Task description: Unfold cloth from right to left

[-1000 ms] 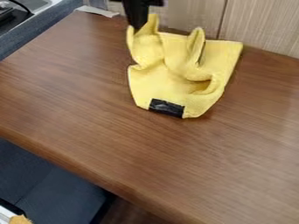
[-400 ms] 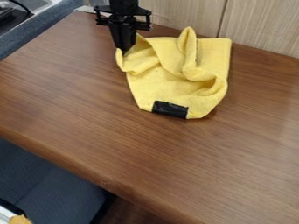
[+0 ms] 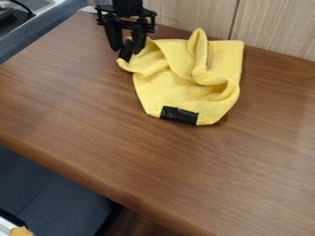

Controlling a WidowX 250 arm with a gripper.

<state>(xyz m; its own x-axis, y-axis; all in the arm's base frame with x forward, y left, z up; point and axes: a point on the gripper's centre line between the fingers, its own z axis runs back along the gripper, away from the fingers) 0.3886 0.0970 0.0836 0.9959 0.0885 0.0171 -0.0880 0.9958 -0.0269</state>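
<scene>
The black gripper (image 3: 126,48) hangs at the upper left of the table, over the left corner of the yellow cloth. Its two fingers stand apart, with a black patch on the cloth's corner between or just behind them. The cloth (image 3: 166,87) lies rumpled near the back of the table, with an upright fold right of its middle and a black patch (image 3: 179,115) on its front edge. Its right back part lies flatter. Whether the fingertips touch the cloth, I cannot tell.
A wood-panelled wall (image 3: 271,27) runs along the back edge of the brown table (image 3: 111,138). At the upper left are a grey ledge and part of a sink or stove. The table's front edge slants down to the right.
The gripper has come down and left, drawing the cloth's left corner with it, and has since opened. The cloth's right back edge has shifted slightly left.
</scene>
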